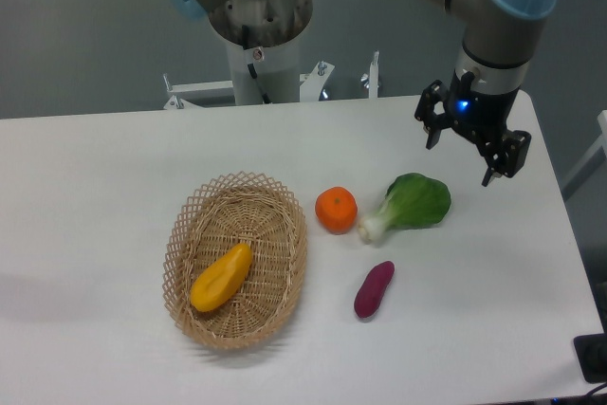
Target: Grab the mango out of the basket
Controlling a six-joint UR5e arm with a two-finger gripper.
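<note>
The mango (221, 277), a smooth yellow-orange elongated fruit, lies tilted inside the oval tan wicker basket (286, 220) at the table's front left of centre. My gripper (462, 159) hangs at the back right of the table, well above and to the right of the basket, over the table beyond the bok choy. Its two black fingers are spread apart and hold nothing.
A round orange tangerine (336, 210) sits just right of the basket. A green bok choy (411, 203) lies to its right, below the gripper. A purple sweet potato (374, 288) lies in front of them. The robot base (259, 21) stands at the back.
</note>
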